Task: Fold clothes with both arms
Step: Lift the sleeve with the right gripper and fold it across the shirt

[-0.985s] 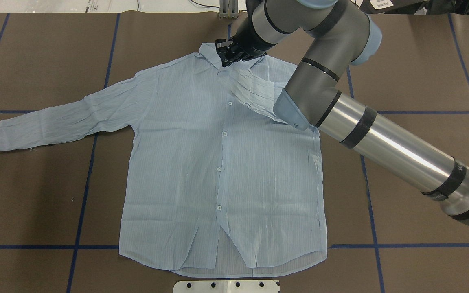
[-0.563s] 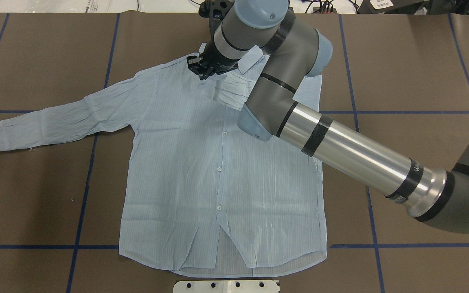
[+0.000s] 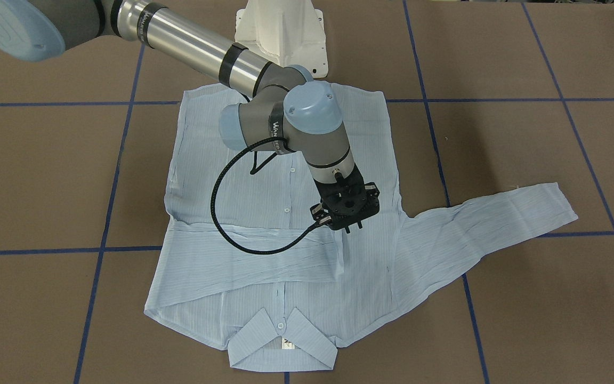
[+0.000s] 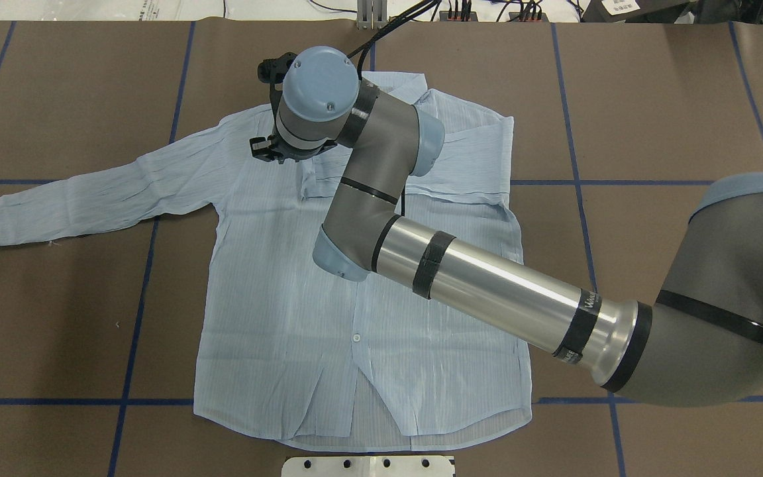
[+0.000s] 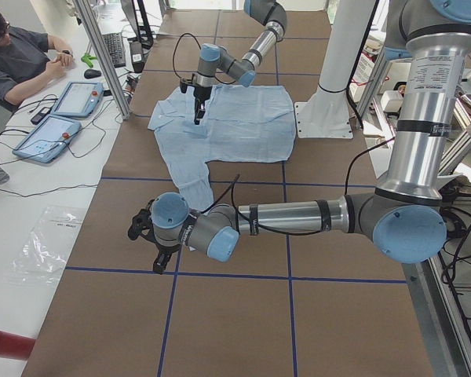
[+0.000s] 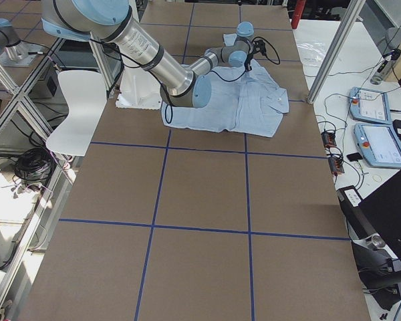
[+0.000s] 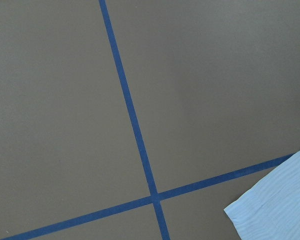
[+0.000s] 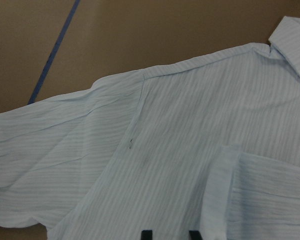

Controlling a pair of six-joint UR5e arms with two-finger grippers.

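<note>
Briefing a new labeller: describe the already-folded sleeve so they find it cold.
On the brown taped table lies a light-blue shirt, buttons up. Just below its collar, a sleeve is folded flat across the chest, its cuff ending beside the right gripper. The other sleeve is stretched out sideways onto the bare table.

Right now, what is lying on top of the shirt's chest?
The shirt has one sleeve folded flat across its chest, cuff reaching past the button line. The strip of shirt front beneath that sleeve is covered.
</note>
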